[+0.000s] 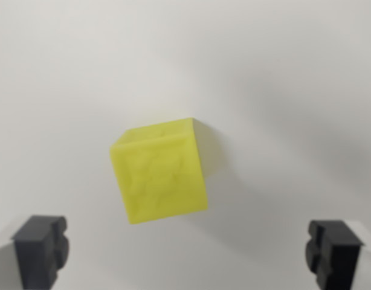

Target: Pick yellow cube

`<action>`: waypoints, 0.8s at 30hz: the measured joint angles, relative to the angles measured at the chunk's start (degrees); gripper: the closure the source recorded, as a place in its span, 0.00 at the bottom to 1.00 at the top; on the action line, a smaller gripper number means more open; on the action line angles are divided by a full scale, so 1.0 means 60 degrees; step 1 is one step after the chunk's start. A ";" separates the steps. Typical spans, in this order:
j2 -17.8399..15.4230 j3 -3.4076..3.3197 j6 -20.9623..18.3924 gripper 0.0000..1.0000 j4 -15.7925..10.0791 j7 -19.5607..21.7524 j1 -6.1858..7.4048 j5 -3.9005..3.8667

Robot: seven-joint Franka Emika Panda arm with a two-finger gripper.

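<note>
Sitting on the plain white surface (282,72), the yellow cube (159,171) is near the middle of the wrist view, turned a little askew, its faces rough and soft in focus. No brand, label or writing can be read on it. Down at seven and five o'clock, the gripper (187,254) has its black fingertips (40,249) spread wide, touching nothing, the cube well apart from both.

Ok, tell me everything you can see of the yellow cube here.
The cube is bright yellow-green, matte and plastic-looking, with a faintly bumpy front face and a narrower top face showing. It sits on a plain white surface, rotated slightly in the wrist view, and casts a soft shadow to the view's right. Nothing touches it: the gripper is open, its dark fingers apart below it.
</note>
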 joint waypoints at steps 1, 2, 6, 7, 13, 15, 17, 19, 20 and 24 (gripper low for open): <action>0.0038 0.0000 0.0058 0.00 -0.0025 -0.0072 0.0001 0.0003; 0.0077 0.0000 0.0115 0.00 -0.0049 -0.0143 0.0002 0.0006; 0.0234 0.0001 0.0346 0.00 -0.0143 -0.0431 0.0005 0.0020; 0.0276 0.0002 0.0404 0.00 -0.0166 -0.0500 0.0006 0.0023; 0.0531 0.0003 0.0749 0.00 -0.0290 -0.0925 0.0012 0.0044; 0.0618 0.0004 0.0864 0.00 -0.0327 -0.1069 0.0015 0.0051; 0.0708 0.0004 0.0980 0.00 -0.0362 -0.1211 0.0017 0.0058; 0.0802 0.0005 0.1093 0.00 -0.0398 -0.1350 0.0020 0.0065; 0.0848 0.0005 0.1151 0.00 -0.0414 -0.1421 0.0021 0.0068; 0.1037 0.0007 0.1376 0.00 -0.0472 -0.1693 0.0026 0.0082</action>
